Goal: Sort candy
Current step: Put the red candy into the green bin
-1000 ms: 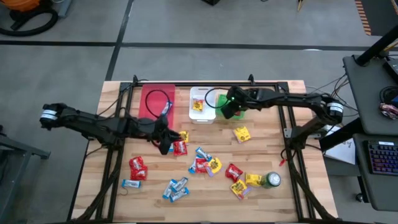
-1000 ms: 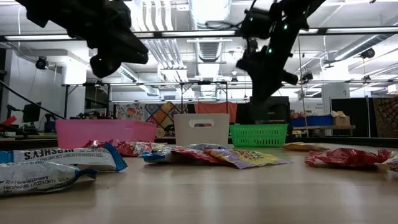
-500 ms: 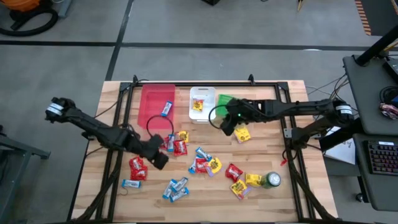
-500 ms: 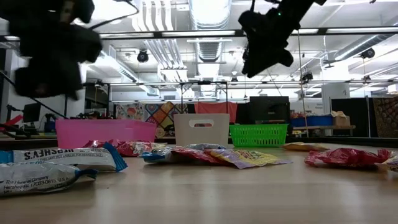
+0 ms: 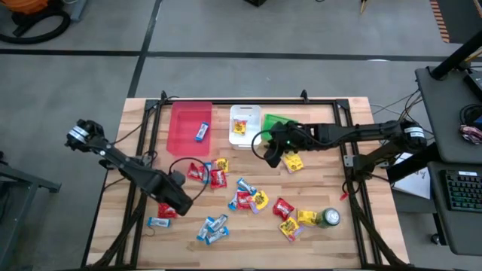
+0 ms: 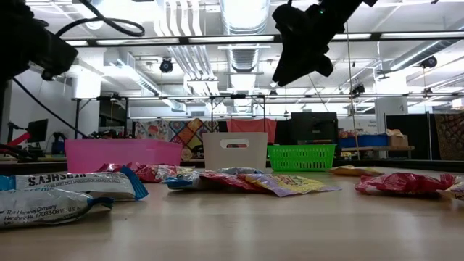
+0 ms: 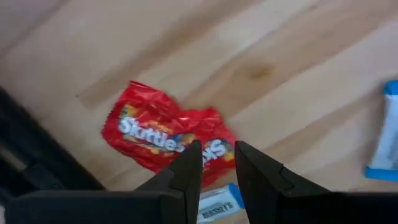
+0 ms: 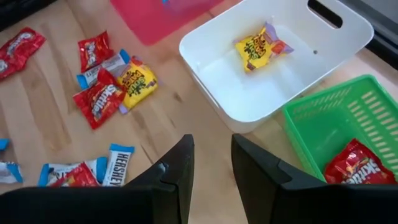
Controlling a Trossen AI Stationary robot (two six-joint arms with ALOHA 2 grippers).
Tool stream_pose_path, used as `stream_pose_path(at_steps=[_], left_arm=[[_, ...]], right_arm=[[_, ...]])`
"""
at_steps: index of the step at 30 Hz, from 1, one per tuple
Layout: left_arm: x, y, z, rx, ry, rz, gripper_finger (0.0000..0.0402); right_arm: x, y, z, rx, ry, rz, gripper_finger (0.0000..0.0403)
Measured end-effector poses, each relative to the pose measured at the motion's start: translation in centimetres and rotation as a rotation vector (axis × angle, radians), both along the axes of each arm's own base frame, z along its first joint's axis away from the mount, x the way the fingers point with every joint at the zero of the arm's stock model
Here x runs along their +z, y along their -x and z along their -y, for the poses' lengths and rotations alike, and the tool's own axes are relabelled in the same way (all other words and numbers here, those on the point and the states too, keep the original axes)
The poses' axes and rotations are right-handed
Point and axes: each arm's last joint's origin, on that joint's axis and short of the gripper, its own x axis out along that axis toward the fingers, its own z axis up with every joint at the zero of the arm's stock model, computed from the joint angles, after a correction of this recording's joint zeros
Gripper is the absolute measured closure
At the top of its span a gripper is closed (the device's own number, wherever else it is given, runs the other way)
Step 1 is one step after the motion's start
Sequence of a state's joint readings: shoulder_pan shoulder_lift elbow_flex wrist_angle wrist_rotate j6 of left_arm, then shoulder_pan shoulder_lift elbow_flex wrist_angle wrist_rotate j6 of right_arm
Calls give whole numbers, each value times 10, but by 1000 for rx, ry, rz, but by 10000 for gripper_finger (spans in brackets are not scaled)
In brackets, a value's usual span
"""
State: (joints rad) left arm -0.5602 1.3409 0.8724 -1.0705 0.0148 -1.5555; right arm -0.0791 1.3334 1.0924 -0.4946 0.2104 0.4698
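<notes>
The left tool has swung from beside the pink bin to the lower left of the high view and now hangs over a red packet on the tabletop, fingers slightly parted and empty. A blue bar now lies in the pink bin, so one delivery looks done and the next pick begins. The right tool has pulled back from the green basket, which holds a red packet; its fingers are slightly apart, gripping nothing. The white bin holds a yellow packet. Most candy remains scattered mid-frame.
</notes>
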Motion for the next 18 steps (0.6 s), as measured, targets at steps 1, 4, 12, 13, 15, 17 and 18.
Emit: stream_pose_path(at_steps=[1,4,12,13,15,17,18], left_arm=[[-1,-1,1,-3,-11,-15,323],[-9,-2,5,-18,-33,-46,320],[-22,3,6,-21,-52,-119,255],[-23,4,5,-18,-55,-124,245],[-26,6,4,-11,-64,-136,230],[-30,8,2,-1,-72,-147,222],[-33,10,2,0,-72,-148,221]], right_arm=[[0,0,0,1,0,-1,304],[-1,-1,-2,14,6,-6,303],[-1,-1,-3,19,8,-10,307],[-1,-1,-3,19,8,-9,307],[-1,-1,-3,19,8,-9,307],[-1,-1,-3,19,7,-10,307],[-1,-1,-3,18,8,-10,307]])
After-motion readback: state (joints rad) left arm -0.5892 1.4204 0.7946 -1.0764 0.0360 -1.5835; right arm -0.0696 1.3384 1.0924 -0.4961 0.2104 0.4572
